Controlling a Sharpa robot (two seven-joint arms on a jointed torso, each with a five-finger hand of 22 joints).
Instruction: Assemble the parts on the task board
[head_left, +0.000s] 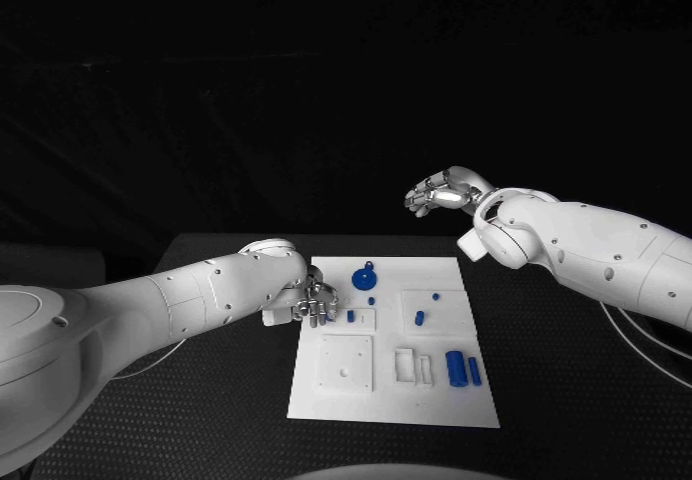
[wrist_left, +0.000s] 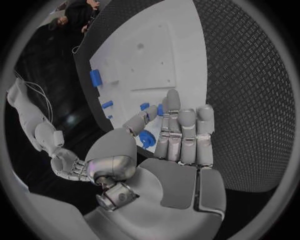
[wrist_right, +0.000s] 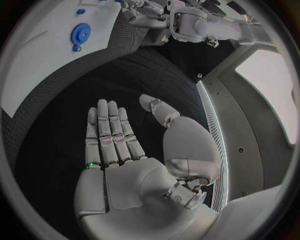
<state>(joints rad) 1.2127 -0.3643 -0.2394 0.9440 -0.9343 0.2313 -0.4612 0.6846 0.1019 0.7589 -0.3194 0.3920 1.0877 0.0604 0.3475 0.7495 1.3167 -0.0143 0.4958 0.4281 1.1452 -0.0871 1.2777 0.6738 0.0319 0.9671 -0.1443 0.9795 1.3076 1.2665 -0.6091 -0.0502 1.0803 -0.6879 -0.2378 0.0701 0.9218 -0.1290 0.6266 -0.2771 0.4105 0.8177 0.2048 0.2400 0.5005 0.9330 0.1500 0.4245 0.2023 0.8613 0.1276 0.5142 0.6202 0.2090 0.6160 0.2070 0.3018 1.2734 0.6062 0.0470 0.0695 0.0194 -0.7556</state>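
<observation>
Hovering low over the left part of the white rectangular task board (head_left: 433, 400), my silver left hand (head_left: 306, 303) has its fingers straight and side by side, thumb angled in, holding nothing. I judge it is lining up on the short blue peg (head_left: 351, 316) just beside its fingertips. My silver right hand (head_left: 440, 192) is raised well clear beyond the board's far edge, fingers extended and empty, probably to keep out of the way. Further out lie the round blue disc with a tab (head_left: 365, 279), four small blue pegs (head_left: 420, 318) and two blue cylinders (head_left: 463, 368).
</observation>
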